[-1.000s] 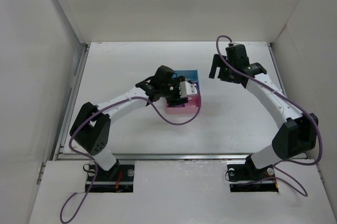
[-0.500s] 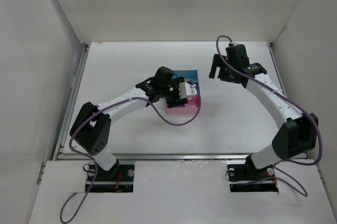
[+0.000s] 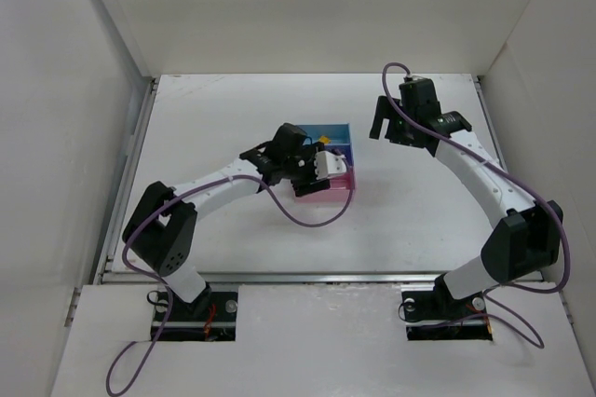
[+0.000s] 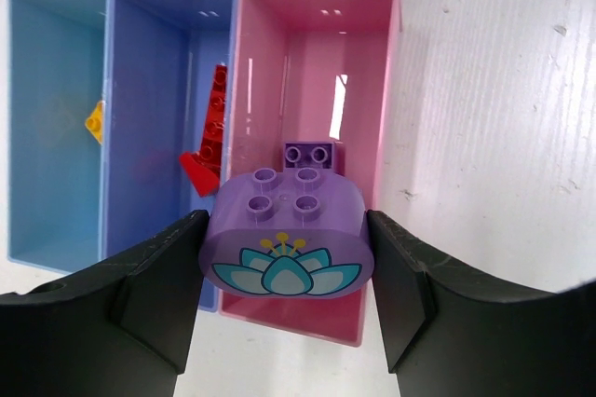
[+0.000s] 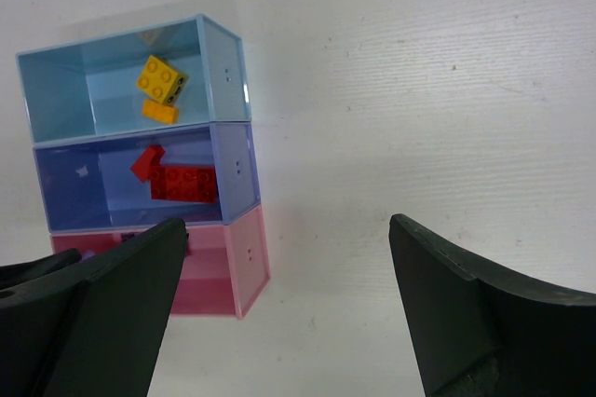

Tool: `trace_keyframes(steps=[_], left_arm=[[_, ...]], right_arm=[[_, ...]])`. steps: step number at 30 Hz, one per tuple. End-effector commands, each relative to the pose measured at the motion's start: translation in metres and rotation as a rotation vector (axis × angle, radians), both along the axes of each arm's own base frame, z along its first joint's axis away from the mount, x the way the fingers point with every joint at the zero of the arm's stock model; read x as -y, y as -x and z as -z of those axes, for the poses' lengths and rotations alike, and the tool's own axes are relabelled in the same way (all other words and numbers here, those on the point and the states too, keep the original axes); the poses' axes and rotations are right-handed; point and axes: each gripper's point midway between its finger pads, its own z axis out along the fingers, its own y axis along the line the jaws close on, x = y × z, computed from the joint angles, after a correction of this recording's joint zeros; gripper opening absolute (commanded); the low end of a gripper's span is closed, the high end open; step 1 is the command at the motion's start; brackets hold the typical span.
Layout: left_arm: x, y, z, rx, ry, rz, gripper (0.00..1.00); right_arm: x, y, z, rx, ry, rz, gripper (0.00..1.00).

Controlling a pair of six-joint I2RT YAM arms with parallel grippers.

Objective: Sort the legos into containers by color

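Observation:
My left gripper (image 4: 287, 262) is shut on a lavender rounded brick with a lotus print (image 4: 287, 215), held over the near end of the pink tray (image 4: 363, 61). A small purple brick (image 4: 312, 154) lies in that tray. Red bricks (image 4: 214, 127) lie in the darker blue tray (image 4: 149, 89), and a yellow-orange brick (image 4: 95, 122) in the light blue tray (image 4: 47, 136). In the top view the left gripper (image 3: 324, 166) is over the trays (image 3: 341, 183). My right gripper (image 5: 287, 257) is open and empty, right of the trays (image 5: 244, 257); it also shows in the top view (image 3: 385, 132).
The three trays are joined in a row mid-table. The right wrist view shows a yellow brick (image 5: 160, 78) and an orange one (image 5: 160, 112) in the light blue tray and red bricks (image 5: 182, 181) in the darker blue one. White walls enclose the table on three sides.
My left gripper has drawn back slightly toward the near left with the lavender brick, uncovering more of the blue trays. The right arm has not moved.

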Motion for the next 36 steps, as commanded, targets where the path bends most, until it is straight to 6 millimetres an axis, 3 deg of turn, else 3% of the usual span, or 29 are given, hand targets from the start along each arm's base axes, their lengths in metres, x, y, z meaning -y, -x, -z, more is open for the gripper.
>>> trace_keyframes(steps=[1, 6, 11, 19, 27, 36], left_arm=[[0.003, 0.009, -0.020, 0.031, 0.045, 0.013, 0.00], [0.005, 0.025, -0.017, 0.017, 0.033, 0.042, 0.00], [0.002, 0.029, -0.012, 0.009, 0.026, 0.042, 0.00], [0.001, 0.028, -0.012, 0.006, 0.024, 0.029, 0.00], [0.005, 0.016, -0.033, 0.062, 0.049, 0.008, 0.00], [0.008, 0.014, -0.034, 0.051, 0.059, -0.006, 0.00]], right_arm=[[0.001, -0.003, -0.022, 0.074, -0.023, -0.001, 0.95], [0.001, -0.003, -0.022, 0.074, -0.023, -0.001, 0.95], [0.001, -0.003, -0.022, 0.074, -0.023, -0.001, 0.95], [-0.001, -0.004, -0.026, 0.081, -0.031, -0.008, 0.95], [-0.001, -0.004, -0.026, 0.081, -0.031, -0.008, 0.95], [-0.003, -0.004, -0.026, 0.079, -0.037, -0.015, 0.95]])
